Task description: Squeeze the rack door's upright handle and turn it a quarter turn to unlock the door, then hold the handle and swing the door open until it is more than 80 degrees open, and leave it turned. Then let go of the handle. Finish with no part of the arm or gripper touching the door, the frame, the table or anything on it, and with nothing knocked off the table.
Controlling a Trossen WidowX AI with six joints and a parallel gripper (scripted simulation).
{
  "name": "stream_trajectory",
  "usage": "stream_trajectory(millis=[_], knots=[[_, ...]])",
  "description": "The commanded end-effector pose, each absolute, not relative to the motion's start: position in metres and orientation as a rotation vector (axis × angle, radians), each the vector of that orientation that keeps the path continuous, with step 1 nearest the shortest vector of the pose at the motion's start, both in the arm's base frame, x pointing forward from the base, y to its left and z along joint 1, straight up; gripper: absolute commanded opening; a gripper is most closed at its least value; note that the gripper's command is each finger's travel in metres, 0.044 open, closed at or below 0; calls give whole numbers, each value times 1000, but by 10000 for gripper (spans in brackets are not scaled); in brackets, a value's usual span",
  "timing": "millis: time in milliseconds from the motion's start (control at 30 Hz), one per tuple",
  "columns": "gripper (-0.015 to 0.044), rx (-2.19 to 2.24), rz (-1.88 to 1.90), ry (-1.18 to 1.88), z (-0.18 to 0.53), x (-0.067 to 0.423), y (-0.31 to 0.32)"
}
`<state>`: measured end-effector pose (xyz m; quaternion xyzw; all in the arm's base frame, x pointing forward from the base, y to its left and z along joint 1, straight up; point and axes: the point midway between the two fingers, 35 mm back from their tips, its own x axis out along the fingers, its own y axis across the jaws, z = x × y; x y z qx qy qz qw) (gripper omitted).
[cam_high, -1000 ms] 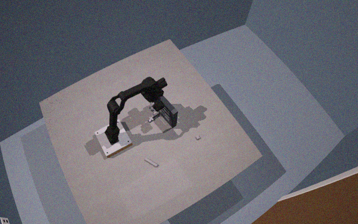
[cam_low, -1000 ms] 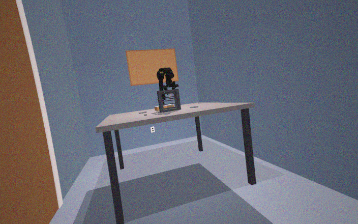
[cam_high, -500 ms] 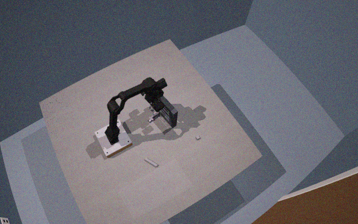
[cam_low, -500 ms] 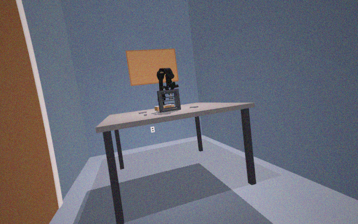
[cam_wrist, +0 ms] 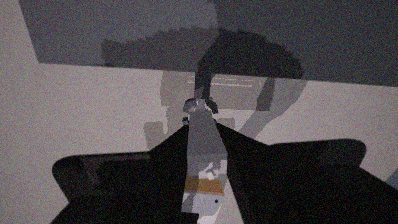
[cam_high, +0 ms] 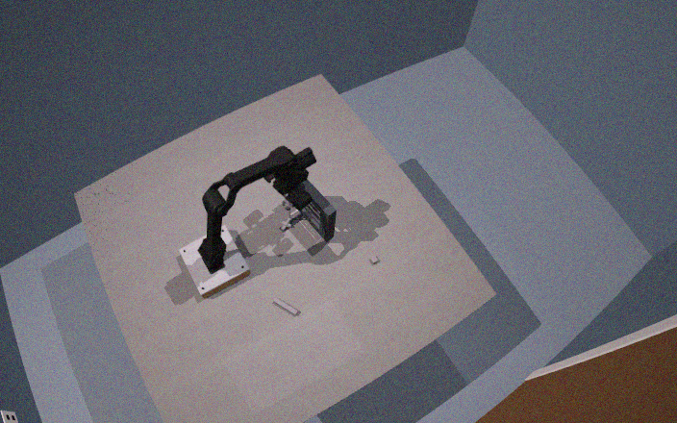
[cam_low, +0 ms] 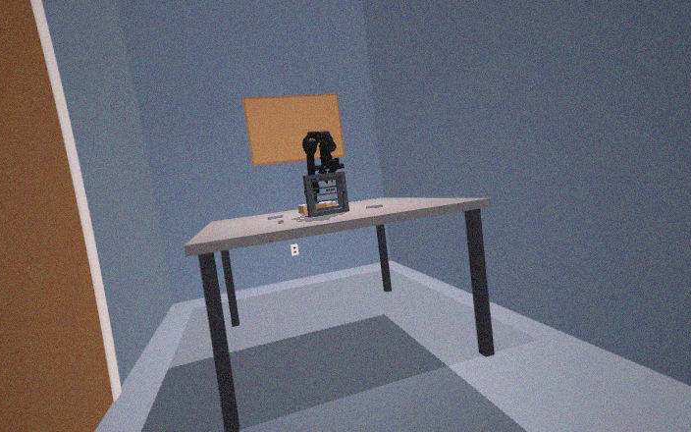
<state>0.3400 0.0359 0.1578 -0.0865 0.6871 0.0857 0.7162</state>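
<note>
The rack is stood upright on the counter, out in front of the white base plate. The arm is arched over from that plate, its far end brought down on the plate's side of the rack. Pincer is clamped on the door handle; in the wrist view the grey handle is seen between the two dark fingers. Handle's turn angle and the door's exact opening can't be told; both are partly hidden by the arm and too small in the wider views. A pale bar is laid flat on the counter, well apart from the rack. A small block is also set there, nearer the rack. An orange panel is mounted on the wall behind.
</note>
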Motion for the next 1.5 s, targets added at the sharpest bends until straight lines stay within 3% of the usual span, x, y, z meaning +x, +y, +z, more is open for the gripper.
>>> stream_trajectory(millis=[0,567,1100,1433,1467], knots=[[12,-324,317,1510,156,339,36],[12,-980,949,1312,156,339,36],[12,-1558,1506,934,156,339,36],[12,-1581,1528,913,156,339,36],[38,-1581,1528,913,156,339,36]])
